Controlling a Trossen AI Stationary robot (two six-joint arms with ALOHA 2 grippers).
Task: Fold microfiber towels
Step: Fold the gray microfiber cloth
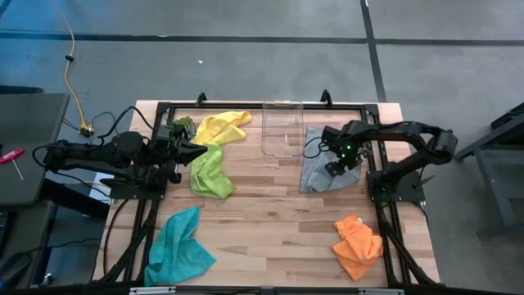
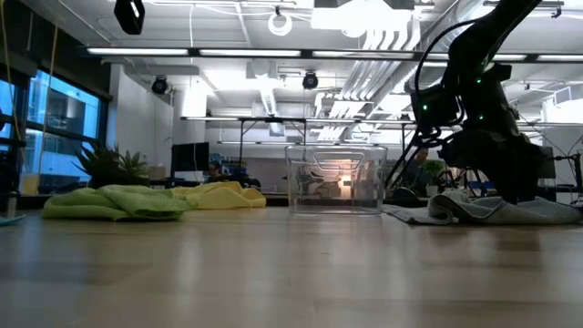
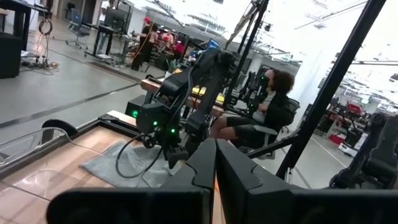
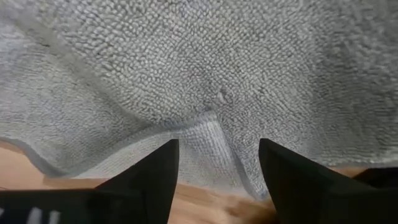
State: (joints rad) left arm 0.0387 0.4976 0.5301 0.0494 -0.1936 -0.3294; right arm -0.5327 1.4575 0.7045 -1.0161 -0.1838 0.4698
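High view: five towels (image 1: 211,170), one clear box (image 1: 282,128).

The clear box (image 1: 282,129) stands at the table's (image 1: 278,213) far edge. Left of it lie two towels (image 1: 214,152), right of it a third towel (image 1: 321,168) under the right pincer (image 1: 334,170); two more towels (image 1: 178,246) lie nearer the front.

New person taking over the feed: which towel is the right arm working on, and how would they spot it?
Start at the clear plastic box at the table's far edge. Just right of it lies the grey towel, under the right tool, whose fingers are open above a fold. It is the only grey cloth; the others are yellow, lime, teal and orange.
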